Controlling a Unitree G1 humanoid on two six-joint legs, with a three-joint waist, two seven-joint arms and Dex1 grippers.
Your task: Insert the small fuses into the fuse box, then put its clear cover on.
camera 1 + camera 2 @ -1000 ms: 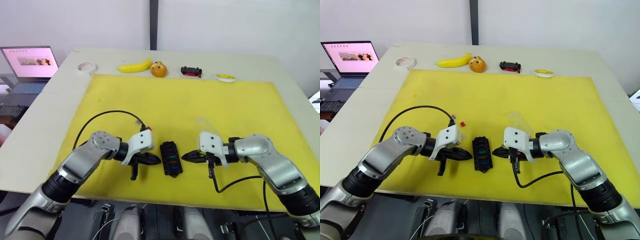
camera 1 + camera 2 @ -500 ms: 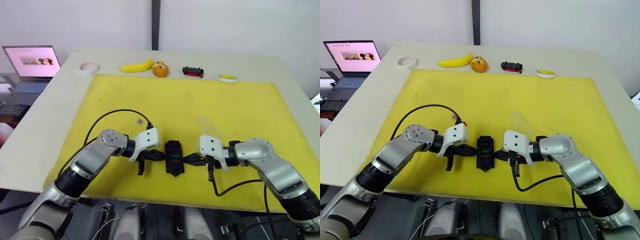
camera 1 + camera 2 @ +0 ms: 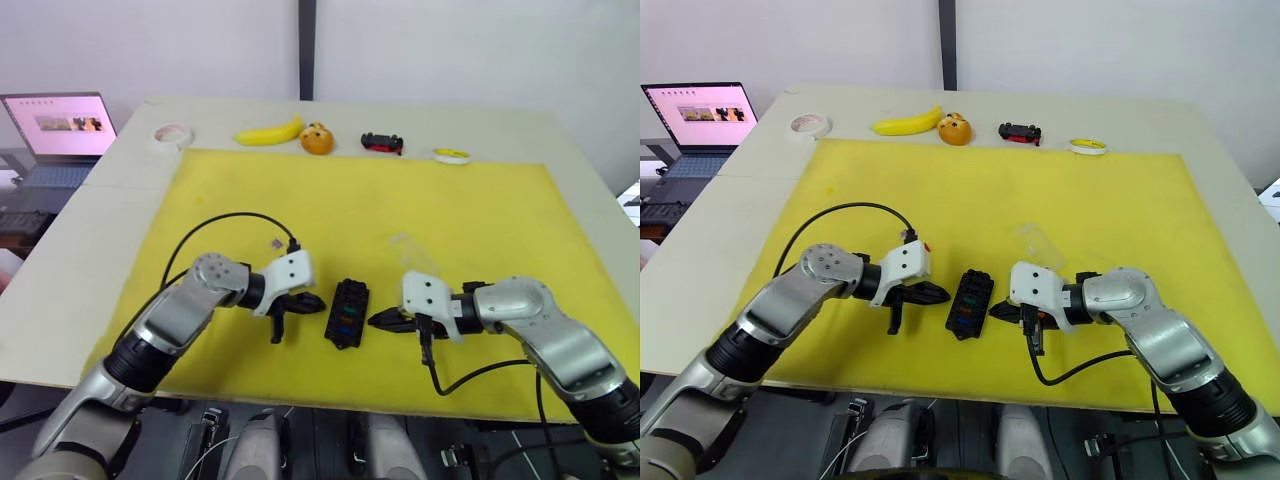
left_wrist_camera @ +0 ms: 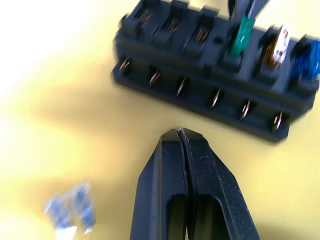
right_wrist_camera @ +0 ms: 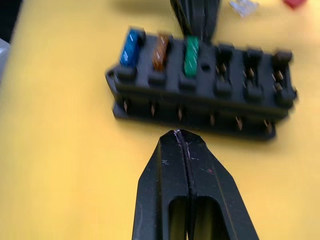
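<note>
Where the yellow mat (image 3: 480, 210) ends, pale table (image 3: 120, 190) shows.

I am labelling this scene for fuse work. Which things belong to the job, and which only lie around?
For the job: fuse box, clear cover, loose blue fuse.

Lying about: banana, orange toy, toy car, tape roll, laptop.

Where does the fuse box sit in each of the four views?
Left eye view: fuse box on the yellow mat, between the two tools.
Right eye view: the same spot, tilted, near the mat's front edge.
Left wrist view: across the upper part, beyond the shut left tool.
Right wrist view: across the upper middle, beyond the shut right tool.
Shared landmark: the green fuse seated in it.
</note>
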